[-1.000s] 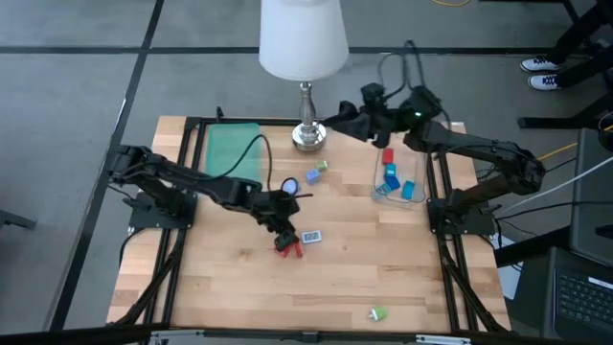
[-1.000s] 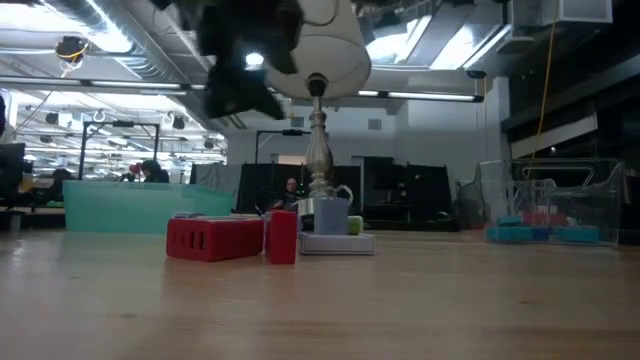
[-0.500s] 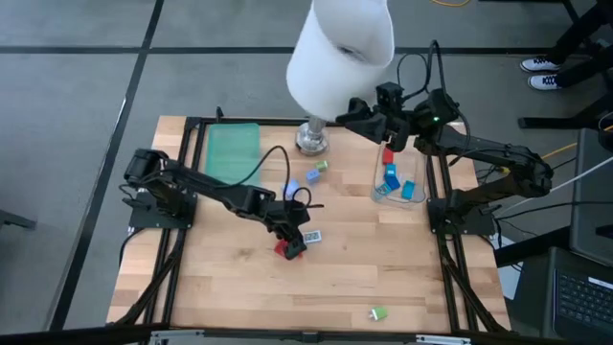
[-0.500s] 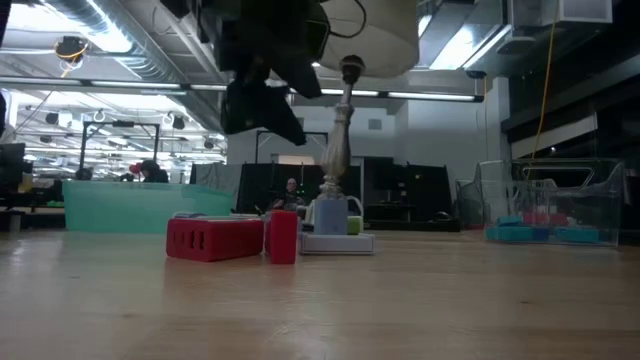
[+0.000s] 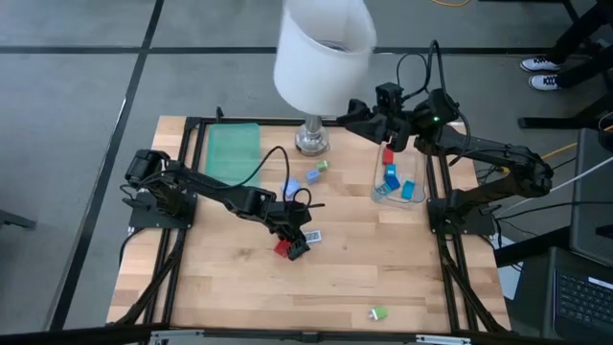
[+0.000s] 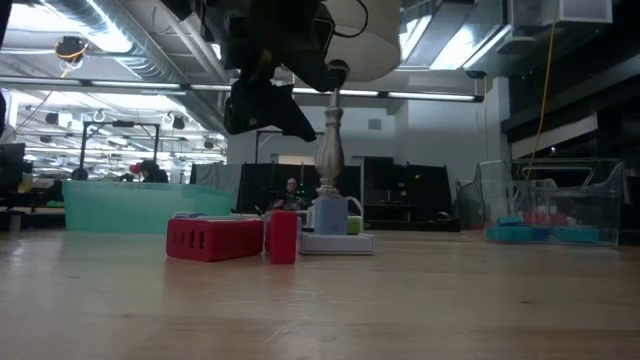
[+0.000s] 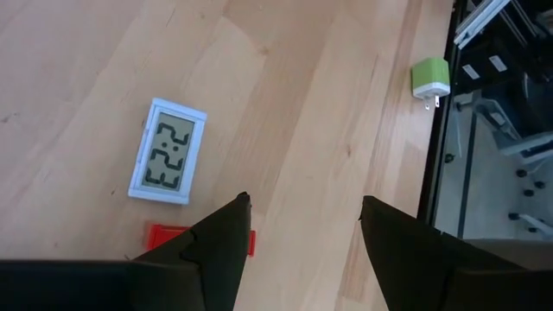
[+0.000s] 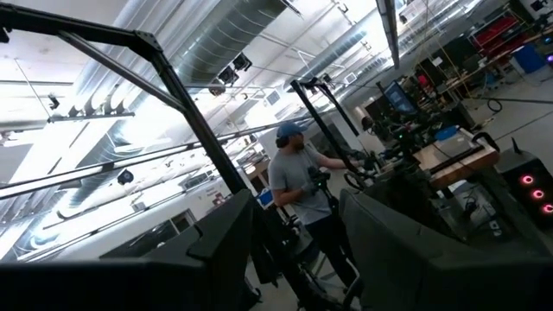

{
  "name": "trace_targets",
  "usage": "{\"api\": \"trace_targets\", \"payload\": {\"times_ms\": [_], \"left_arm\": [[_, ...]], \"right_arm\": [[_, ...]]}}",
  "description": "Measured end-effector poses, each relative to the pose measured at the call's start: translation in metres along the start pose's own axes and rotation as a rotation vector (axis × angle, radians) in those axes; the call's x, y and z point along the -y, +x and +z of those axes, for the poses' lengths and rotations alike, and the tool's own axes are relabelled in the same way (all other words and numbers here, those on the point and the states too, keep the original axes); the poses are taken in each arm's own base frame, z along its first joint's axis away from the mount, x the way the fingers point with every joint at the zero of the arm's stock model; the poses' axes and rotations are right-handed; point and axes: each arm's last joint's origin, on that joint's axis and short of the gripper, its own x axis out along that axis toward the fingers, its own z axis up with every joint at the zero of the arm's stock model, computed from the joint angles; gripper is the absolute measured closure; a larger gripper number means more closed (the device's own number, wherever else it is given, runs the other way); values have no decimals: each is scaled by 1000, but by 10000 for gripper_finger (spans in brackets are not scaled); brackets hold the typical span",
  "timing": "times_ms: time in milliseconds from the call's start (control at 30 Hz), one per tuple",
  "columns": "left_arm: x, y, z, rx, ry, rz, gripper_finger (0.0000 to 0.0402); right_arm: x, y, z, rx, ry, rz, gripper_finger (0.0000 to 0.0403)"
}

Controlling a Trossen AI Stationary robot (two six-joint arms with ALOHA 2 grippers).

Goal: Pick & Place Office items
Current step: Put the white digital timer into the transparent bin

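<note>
Hovering left pincer [image 7: 302, 207], fingers apart, red block [image 7: 173, 237] just beside it

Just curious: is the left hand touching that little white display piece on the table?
Apart. The left wrist view shows bare wood between the left hand and the white display piece.

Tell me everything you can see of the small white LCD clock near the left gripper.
The small white rectangular LCD clock lies flat, face up, on the wooden table, its grey display showing dark digits inside a white plastic-looking frame. It sits beside a red block, below the left gripper, whose open fingers hover without touching it.
</note>
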Motion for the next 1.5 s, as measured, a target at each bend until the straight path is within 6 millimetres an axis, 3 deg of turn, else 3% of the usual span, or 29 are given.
{"api": "trace_targets", "payload": {"times_ms": [367, 533, 800, 1000, 1267, 1367, 1500], "left_arm": [[-1, 0, 1, 23, -8, 31, 187], [-6, 11, -1, 13, -18, 67, 187], [-3, 51, -1, -84, -1, 139, 187], [4, 76, 10, -128, 49, 153, 186], [9, 77, 20, -112, 77, 152, 186], [7, 77, 22, -125, 81, 144, 186], [6, 77, 21, -146, 76, 135, 186]], "right_arm": [[-1, 1, -1, -4, 10, 6, 215], [-4, 1, 1, 9, -5, 37, 215], [-42, -15, 19, 123, -131, 136, 215], [-90, -41, 21, 66, -268, 156, 215], [-123, -90, -6, -59, -403, -137, 215], [-113, -104, -26, -81, -408, -192, 215], [-79, -124, -68, -128, -345, -354, 215]]}}
